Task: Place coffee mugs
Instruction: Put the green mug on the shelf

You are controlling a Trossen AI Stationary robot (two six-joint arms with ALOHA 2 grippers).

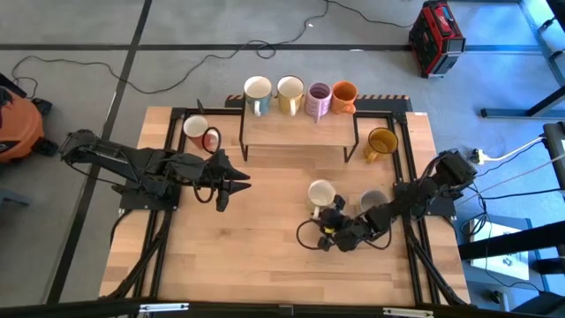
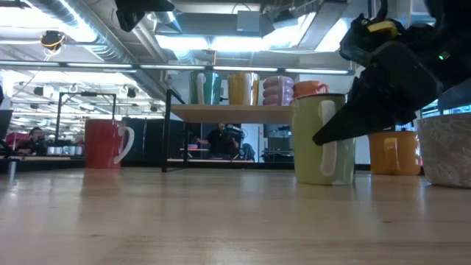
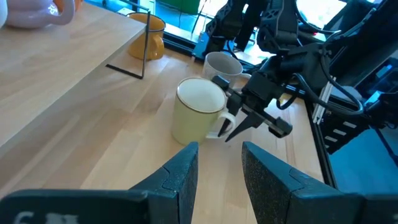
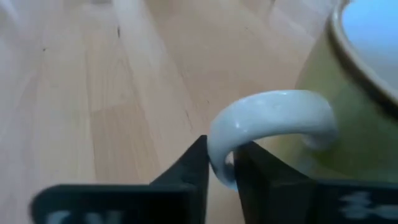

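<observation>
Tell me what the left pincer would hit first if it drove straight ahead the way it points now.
Probably the cream mug standing mid-table: the left pincer points right at it, bare tabletop between. The right pincer already pinches that mug's handle. Depth is hard to judge.

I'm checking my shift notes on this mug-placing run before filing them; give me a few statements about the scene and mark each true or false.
1. The right gripper has its fingers closed on the white handle of the pale cream ceramic mug. True.
2. Four mugs stand in a row on the raised wooden shelf. True.
3. The red mug with the white inside sits on that shelf. False: it stands on the table beside the shelf's left end.
4. The left gripper holds the mustard yellow mug. False: it is open and empty, left of the table's centre.
5. The cream mug lies on its side. False: it stands upright.
</observation>
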